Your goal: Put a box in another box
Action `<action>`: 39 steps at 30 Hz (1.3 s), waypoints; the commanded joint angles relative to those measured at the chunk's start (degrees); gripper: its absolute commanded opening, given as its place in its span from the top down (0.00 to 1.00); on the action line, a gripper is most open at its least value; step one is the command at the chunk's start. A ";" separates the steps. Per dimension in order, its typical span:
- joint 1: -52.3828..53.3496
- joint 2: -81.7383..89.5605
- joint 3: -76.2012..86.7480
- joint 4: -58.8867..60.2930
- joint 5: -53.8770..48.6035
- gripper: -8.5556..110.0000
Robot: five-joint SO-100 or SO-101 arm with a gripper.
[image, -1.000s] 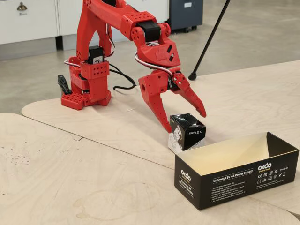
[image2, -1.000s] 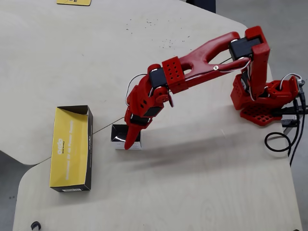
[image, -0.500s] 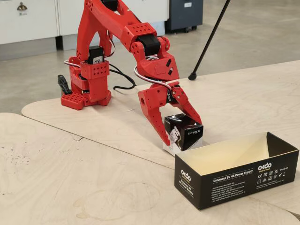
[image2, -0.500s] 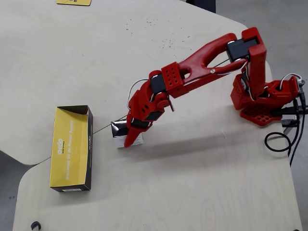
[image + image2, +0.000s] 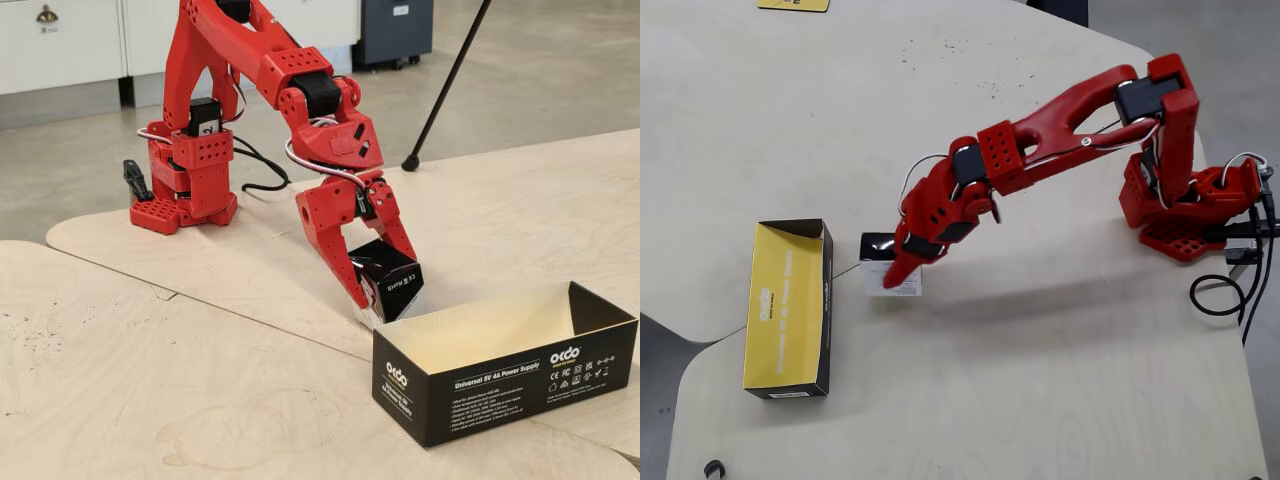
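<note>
Red pincer (image 5: 385,300) clamped, it seems, on the small glossy black cardboard carton (image 5: 392,280) sitting on the surface just beside the long black open-topped cardboard box (image 5: 505,375) — light, stiff, slippery, best squeezed across flat sides.

The red arm (image 5: 300,90) stands on its base (image 5: 185,205) at about ten o'clock in the fixed view and reaches forward and down toward five o'clock. In the overhead view the base (image 5: 1185,215) sits at three o'clock, the upper link running toward nine o'clock, the wrist bending down toward seven. The gripper (image 5: 375,290) points steeply down at the tabletop, its two fingers closed against the small black box (image 5: 390,275), one finger on each side.
</note>
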 commanded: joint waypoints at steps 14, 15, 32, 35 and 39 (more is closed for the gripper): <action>0.18 2.72 -31.82 5.27 23.38 0.76; -0.44 1.76 -32.96 5.36 25.05 0.76; -4.92 -12.22 -40.43 5.27 31.99 0.77; -5.80 -13.18 -40.08 4.75 32.34 0.77; -7.38 -15.12 -40.78 3.43 32.96 0.77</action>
